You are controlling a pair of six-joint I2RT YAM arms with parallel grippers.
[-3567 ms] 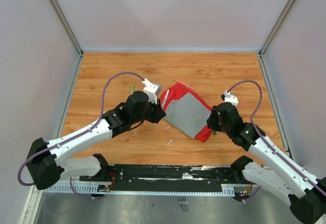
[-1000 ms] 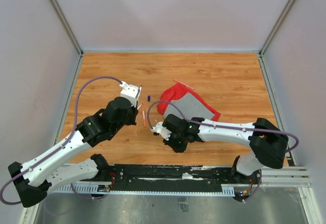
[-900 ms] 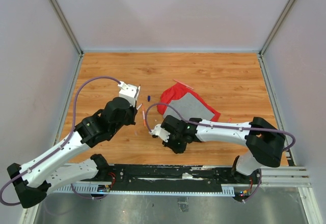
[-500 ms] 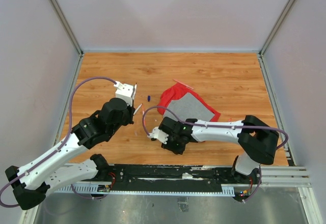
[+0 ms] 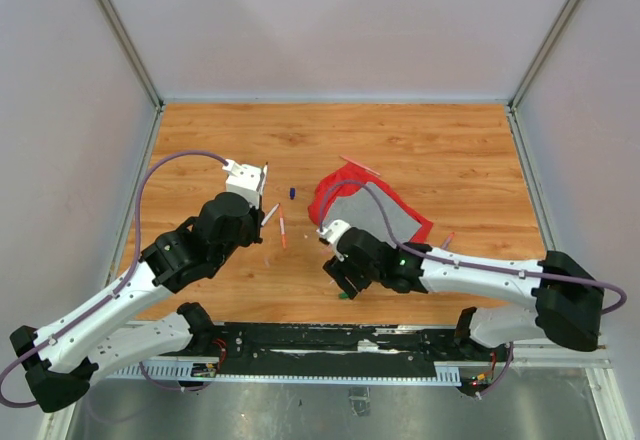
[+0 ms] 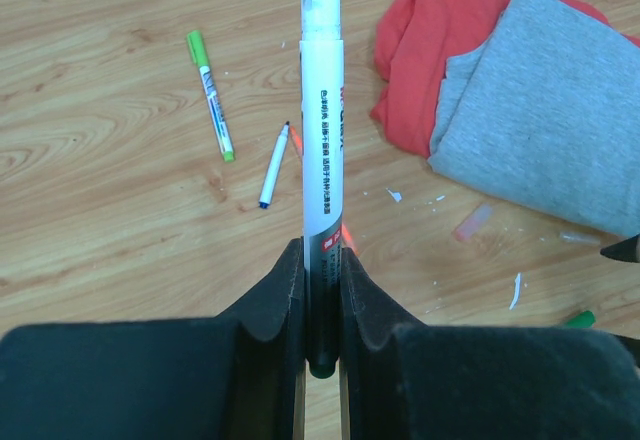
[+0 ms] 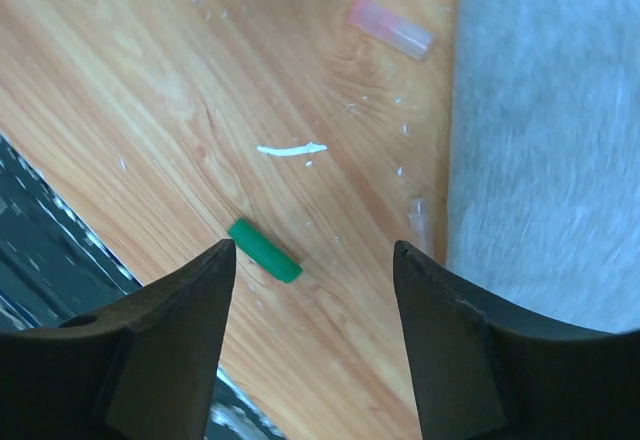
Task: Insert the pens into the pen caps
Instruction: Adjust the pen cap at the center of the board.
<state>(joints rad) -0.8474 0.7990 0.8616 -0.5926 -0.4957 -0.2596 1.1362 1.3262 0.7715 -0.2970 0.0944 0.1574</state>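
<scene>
My left gripper [image 6: 322, 260] is shut on a white pen [image 6: 322, 130] that sticks straight out ahead of its fingers, above the wood. In the top view that gripper [image 5: 260, 222] is left of the cloth. My right gripper [image 7: 312, 260] is open above the table, and a green pen cap [image 7: 264, 251] lies on the wood below it, close to its left finger. The top view shows this gripper [image 5: 340, 275] just above the green cap [image 5: 343, 296], by the near edge. On the wood lie a green pen [image 6: 212, 95], a blue-tipped pen [image 6: 273, 165] and an orange pen [image 5: 282, 232].
A red-and-grey cloth [image 5: 368, 210] lies mid-table, and its grey part [image 7: 540, 140] is beyond my right gripper. A clear pink cap [image 7: 390, 28] lies beside it. A small blue cap [image 5: 291, 192] sits left of the cloth. The black rail [image 5: 330, 345] runs along the near edge.
My right gripper has opened and swung left, towards the near edge, so it is now over the green cap. The left arm with its pen has moved up and left.
</scene>
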